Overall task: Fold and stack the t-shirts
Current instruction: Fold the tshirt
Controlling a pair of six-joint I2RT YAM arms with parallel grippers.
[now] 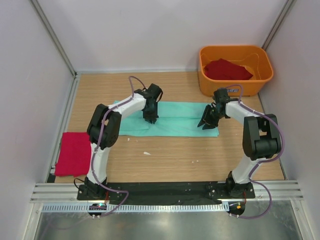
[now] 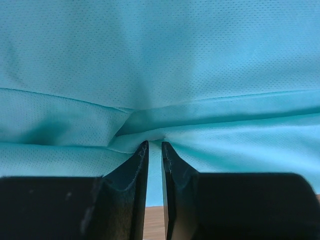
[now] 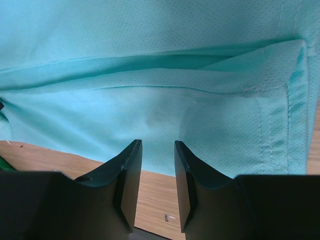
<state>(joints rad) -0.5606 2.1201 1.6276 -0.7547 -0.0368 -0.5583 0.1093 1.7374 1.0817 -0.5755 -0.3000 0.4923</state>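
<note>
Nearest the lens stood the left arm [image 1: 102, 150] and right arm [image 1: 257, 137], both reaching toward 12 o'clock over the wooden table [image 1: 175, 157]. The mint-green t-shirt [image 1: 177, 120] lay flat at centre, folded into a long band. An orange tub [image 1: 227, 89] at 1 o'clock held a crumpled red t-shirt [image 1: 227, 70]. A folded red t-shirt [image 1: 74, 152] lay at 8 o'clock. The left gripper [image 2: 155, 145] pinched a puckered fold of the mint-green t-shirt. The right gripper [image 3: 157, 144] stood spread over its near hem.
</note>
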